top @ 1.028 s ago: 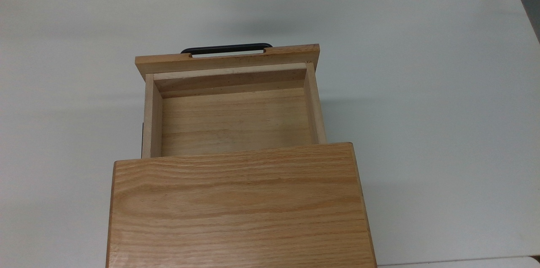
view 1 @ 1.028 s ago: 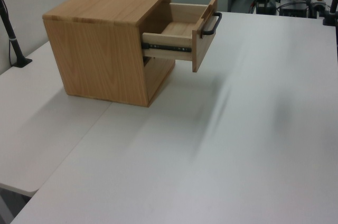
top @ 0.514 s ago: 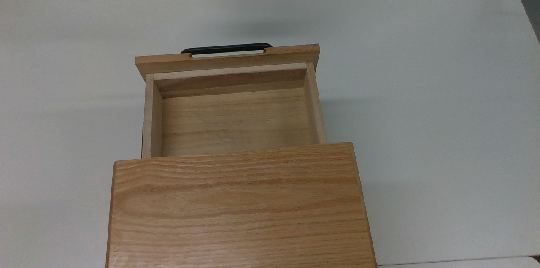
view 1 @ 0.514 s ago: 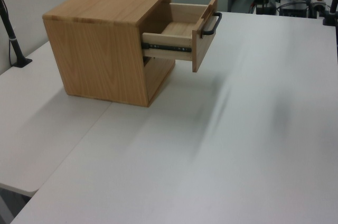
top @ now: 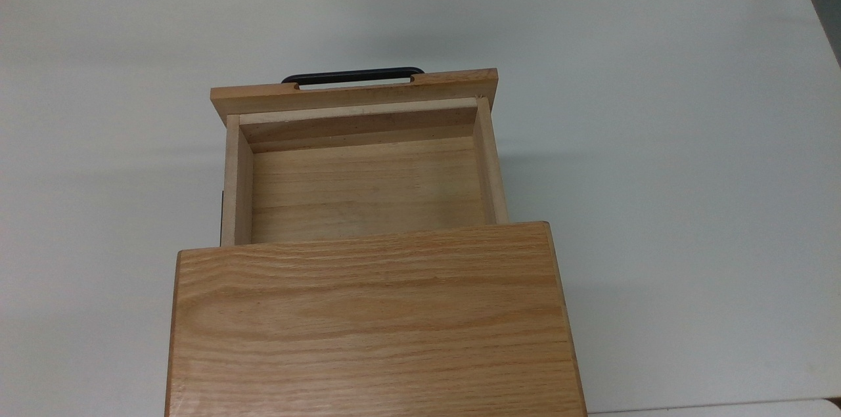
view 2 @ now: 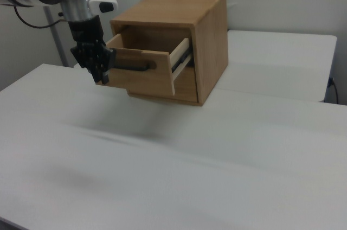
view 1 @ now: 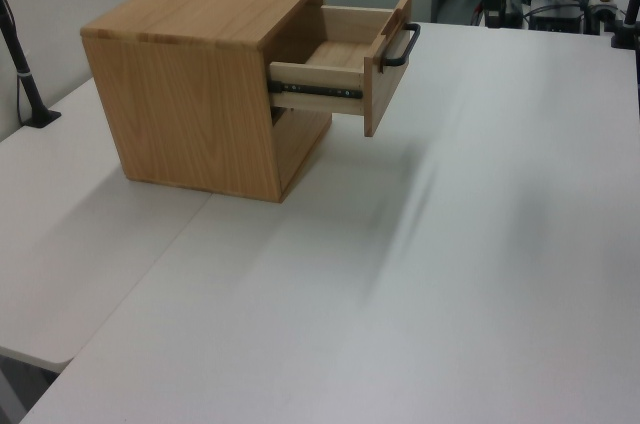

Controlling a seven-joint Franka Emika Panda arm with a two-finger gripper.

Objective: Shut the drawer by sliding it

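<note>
Drawer pulled well out, gripper (view 2: pixel 100 70) in front of it.

In the right view, the gripper hangs at the left, overlapping the drawer (view 2: pixel 142 70) front by the handle (view 2: pixel 133 67) (contact and finger spread: cannot tell); the cabinet (view 2: pixel 209 45) sits rightward on the table (view 2: pixel 227 165).

Oak cabinet (top: pixel 374 318) on white table (top: pixel 657 141)

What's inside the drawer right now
Nothing visible: the drawer shows only its bare wooden floor in the top view. Its back part is still tucked under the cabinet top, so that hidden stretch cannot be checked.
</note>
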